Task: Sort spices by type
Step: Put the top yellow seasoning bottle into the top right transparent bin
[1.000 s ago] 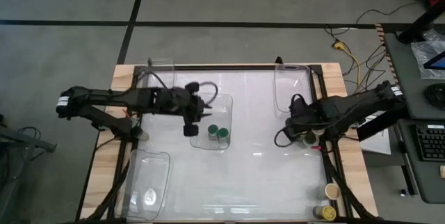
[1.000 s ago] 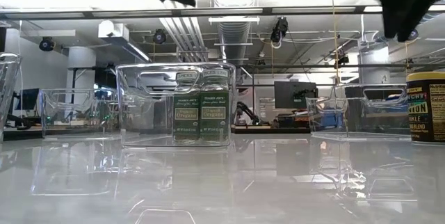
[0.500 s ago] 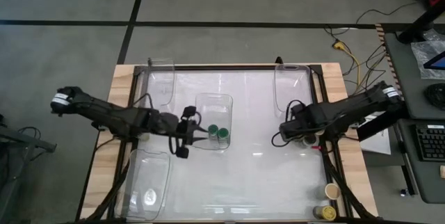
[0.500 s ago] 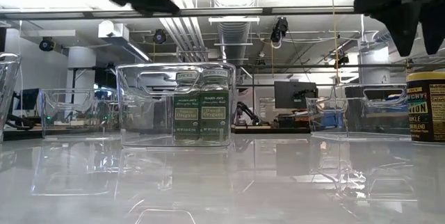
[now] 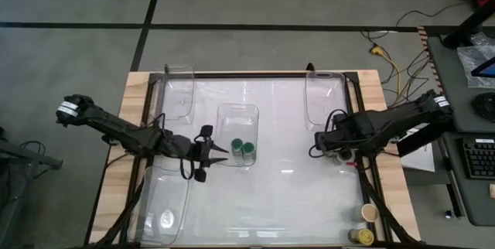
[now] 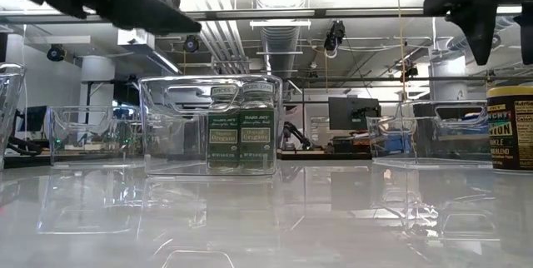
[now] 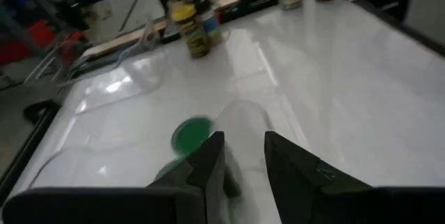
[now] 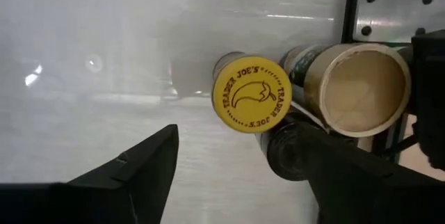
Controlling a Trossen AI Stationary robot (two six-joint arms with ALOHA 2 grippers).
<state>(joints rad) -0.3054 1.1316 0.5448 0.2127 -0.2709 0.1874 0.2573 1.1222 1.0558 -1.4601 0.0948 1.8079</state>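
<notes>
Between my right fingers (image 8: 132, 175) the white table (image 8: 104, 57) lies bare. Just beyond my other fingertip stand the yellow-lidded jar (image 8: 252, 94) and tan-lidded jar (image 8: 363, 88), touching, blocking that side. Ahead of my left fingers (image 7: 212, 158), the clear bin wall (image 7: 243, 123) stands lower than they are.

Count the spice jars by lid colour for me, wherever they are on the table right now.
Green lids: 2
Yellow lids: 2
Tan lids: 2
Black lids: 1 seen, partly hidden beside the yellow one; no second in view
Total: 7 jars visible
</notes>
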